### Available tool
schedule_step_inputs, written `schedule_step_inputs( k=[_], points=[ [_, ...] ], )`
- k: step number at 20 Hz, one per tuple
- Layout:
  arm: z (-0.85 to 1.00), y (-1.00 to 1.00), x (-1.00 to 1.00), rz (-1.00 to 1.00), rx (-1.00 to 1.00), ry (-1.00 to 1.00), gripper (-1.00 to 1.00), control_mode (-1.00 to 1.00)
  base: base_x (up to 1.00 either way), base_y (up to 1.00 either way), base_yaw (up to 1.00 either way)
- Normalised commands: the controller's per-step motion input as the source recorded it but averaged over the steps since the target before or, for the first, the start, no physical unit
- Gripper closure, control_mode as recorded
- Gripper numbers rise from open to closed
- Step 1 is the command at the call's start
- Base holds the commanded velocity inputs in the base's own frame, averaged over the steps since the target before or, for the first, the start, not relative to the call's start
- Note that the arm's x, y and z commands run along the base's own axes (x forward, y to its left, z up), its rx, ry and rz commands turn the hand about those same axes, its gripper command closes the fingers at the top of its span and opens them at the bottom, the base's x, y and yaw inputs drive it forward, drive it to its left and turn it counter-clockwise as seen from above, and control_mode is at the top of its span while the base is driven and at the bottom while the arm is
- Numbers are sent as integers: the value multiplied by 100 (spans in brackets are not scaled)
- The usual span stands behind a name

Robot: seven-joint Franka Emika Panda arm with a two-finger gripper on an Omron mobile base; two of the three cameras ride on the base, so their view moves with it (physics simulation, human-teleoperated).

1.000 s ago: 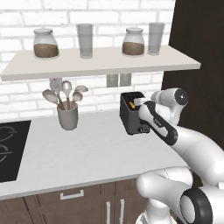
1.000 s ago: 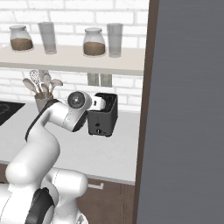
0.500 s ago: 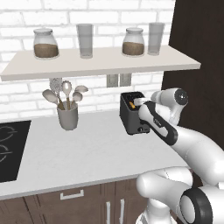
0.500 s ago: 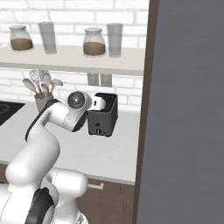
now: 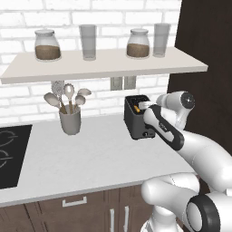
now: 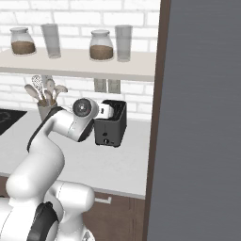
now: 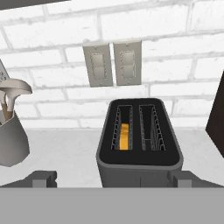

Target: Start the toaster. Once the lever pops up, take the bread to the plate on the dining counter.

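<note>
Nothing moving since earlier frame; claw [image 7: 109, 180] hanging released near toaster [image 7: 139, 144], bread [image 7: 125, 136] sitting in left slot, toaster pop-up pending.

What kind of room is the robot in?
It looks like a kitchen. A toaster sits on a white counter by a brick wall, a pot of cooking spoons stands nearby, and jars and glasses line a shelf above.

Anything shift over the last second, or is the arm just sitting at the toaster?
Nothing visibly changed. The end effector stays open, poised over the toaster, with the bread down in its left slot; the utensil holder is where it was.
</note>
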Motion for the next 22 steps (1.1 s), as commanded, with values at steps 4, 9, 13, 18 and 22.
schedule_step_inputs(
  k=[4,9,13,18,22],
  points=[
    [0,0,0,0,0,0,-100,-100,0,0,0],
    [0,0,0,0,0,0,-100,-100,0,0,0],
    [0,0,0,0,0,0,-100,-100,0,0,0],
    [0,0,0,0,0,0,-100,-100,0,0,0],
    [0,0,0,0,0,0,-100,-100,0,0,0]
  ],
)
